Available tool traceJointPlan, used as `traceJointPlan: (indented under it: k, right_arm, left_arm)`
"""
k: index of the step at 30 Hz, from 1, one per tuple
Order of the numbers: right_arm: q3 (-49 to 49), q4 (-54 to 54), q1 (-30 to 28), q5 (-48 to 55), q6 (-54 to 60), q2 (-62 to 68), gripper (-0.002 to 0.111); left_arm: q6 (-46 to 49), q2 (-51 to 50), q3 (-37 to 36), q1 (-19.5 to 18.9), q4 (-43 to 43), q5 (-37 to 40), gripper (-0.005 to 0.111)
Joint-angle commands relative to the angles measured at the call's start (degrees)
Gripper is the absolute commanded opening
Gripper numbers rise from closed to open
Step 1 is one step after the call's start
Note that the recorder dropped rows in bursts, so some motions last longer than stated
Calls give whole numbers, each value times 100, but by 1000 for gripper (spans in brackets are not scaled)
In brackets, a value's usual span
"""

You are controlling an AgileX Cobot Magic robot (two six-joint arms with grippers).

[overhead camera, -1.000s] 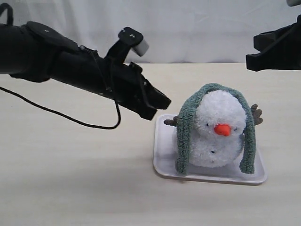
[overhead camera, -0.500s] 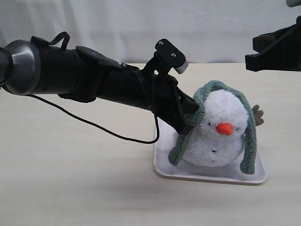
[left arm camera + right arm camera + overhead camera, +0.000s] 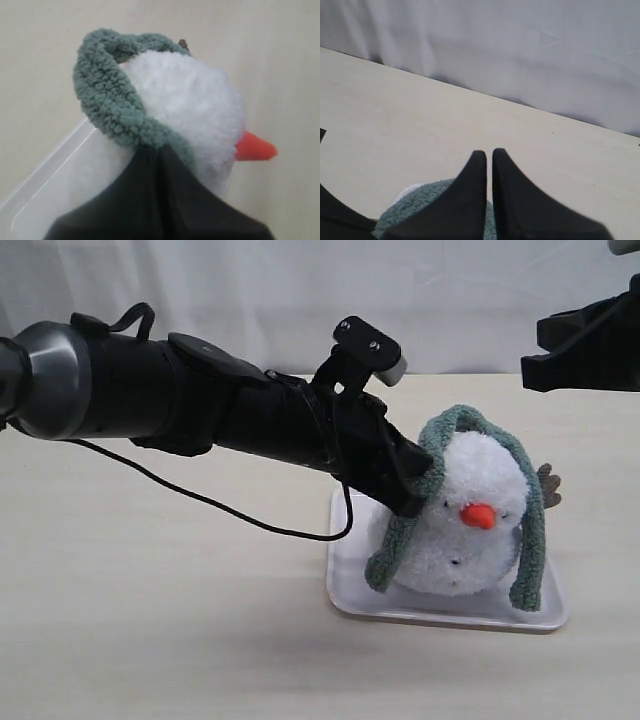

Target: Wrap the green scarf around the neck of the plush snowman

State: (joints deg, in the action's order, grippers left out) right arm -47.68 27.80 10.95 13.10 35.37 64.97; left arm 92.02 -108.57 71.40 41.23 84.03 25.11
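Pale tabletop (image 3: 150,640) bears a white plastic tray (image 3: 345,580) holding the fluffy white plush snowman (image 3: 455,550), with the fuzzy green fleece scarf (image 3: 531,530) draped over its head, above the neck. Our left gripper (image 3: 418,502) is clamped on one hanging strand, likely to draw it round. The right gripper (image 3: 489,160) hangs closed and empty, well apart.
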Motion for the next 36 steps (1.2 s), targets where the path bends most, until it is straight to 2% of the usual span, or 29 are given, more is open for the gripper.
traceJointPlan:
  k: [1, 11, 17, 21, 24, 30, 32, 36]
  right_arm:
    - [-31, 25, -15, 152, -22, 62, 4]
    - [-31, 129, -15, 350, -22, 190, 4]
    - [-31, 169, -15, 500, -9, 505, 4]
    - [-31, 448, -15, 512, 183, 531, 4]
    - [-31, 752, -15, 609, 475, 544, 4]
    - [-31, 711, -15, 992, 487, 554, 5]
    - [-31, 327, -27, 1005, 261, 554, 9]
    - [-31, -1284, -27, 1249, -1370, 554, 28]
  left_arm:
    - [-1000, -58, 0, 75, 21, -491, 0]
    - [-1311, -382, 0, 85, 2, -270, 0]
    - [-2185, -382, 0, 85, -1220, -433, 0]
    - [-2634, -382, 0, 85, -1956, -69, 0]
    - [-2634, -382, 0, 85, -2011, 33, 0]
    - [-2634, -382, 0, 85, -2000, -298, 0]
    - [-2634, -382, 0, 85, -2000, -311, 0]
    - [-2634, -382, 0, 85, -2000, -299, 0]
